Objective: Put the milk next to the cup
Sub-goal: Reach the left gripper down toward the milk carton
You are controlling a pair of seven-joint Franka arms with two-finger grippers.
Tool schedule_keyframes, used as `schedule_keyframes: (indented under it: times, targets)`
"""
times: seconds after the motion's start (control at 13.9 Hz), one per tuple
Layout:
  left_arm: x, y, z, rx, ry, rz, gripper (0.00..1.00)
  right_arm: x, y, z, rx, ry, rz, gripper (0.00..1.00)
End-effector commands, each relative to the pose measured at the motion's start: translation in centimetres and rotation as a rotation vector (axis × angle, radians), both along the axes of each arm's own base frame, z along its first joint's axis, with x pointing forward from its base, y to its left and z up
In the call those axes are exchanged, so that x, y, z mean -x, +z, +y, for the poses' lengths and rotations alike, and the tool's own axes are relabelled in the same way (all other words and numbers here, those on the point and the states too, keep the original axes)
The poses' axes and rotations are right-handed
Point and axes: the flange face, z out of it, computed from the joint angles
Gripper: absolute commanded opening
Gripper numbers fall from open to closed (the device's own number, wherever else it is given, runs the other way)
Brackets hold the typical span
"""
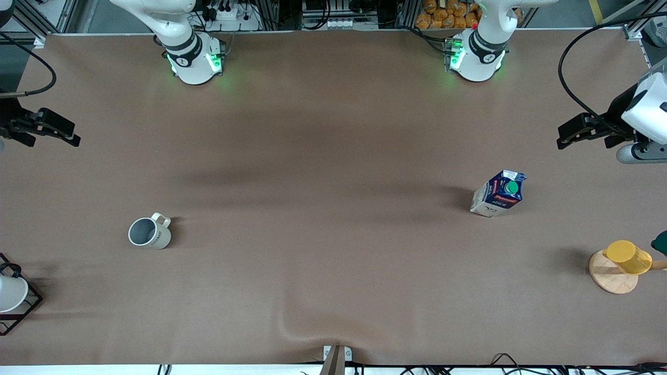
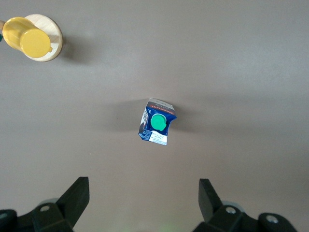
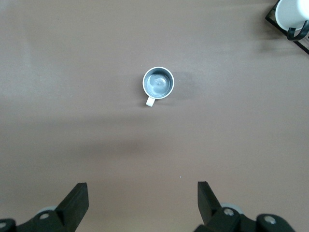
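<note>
The milk (image 1: pixel 498 194), a dark blue and white carton with a green cap, stands upright on the table toward the left arm's end. It also shows in the left wrist view (image 2: pixel 157 123). The cup (image 1: pixel 149 232), a cream-white mug with a grey inside, stands toward the right arm's end and shows in the right wrist view (image 3: pixel 158 82). My left gripper (image 1: pixel 563 136) (image 2: pixel 144 186) is open and empty, high over the table near the milk. My right gripper (image 1: pixel 70 134) (image 3: pixel 143 189) is open and empty, high over the table near the cup.
A yellow cup (image 1: pixel 628 257) hangs on a wooden mug stand with a round base at the left arm's end, nearer to the front camera than the milk. A white cup (image 1: pixel 10 294) sits in a black wire rack (image 1: pixel 31 307) at the right arm's end.
</note>
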Motion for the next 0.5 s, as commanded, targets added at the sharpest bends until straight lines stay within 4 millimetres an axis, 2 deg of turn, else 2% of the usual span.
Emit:
schedule_keyframes:
  times: [0.0, 0.14, 0.29, 0.43]
  targets:
    - [0.5, 0.6, 0.0, 0.002, 0.000, -0.014, 1.00, 0.5, 0.7, 0.0, 0.011, 0.007, 0.002, 1.00]
    - [0.4, 0.2, -0.4, 0.004, -0.023, -0.008, 1.00, 0.5, 0.5, -0.1, 0.009, 0.006, 0.005, 1.00]
    - [-0.1, -3.3, -1.9, 0.015, -0.043, 0.058, 1.00, 0.4, 0.4, -0.2, 0.009, 0.004, 0.005, 1.00]
    - [-0.5, -7.1, -2.6, 0.006, -0.046, 0.036, 1.00, 0.2, -0.1, -0.3, 0.006, 0.002, 0.012, 1.00]
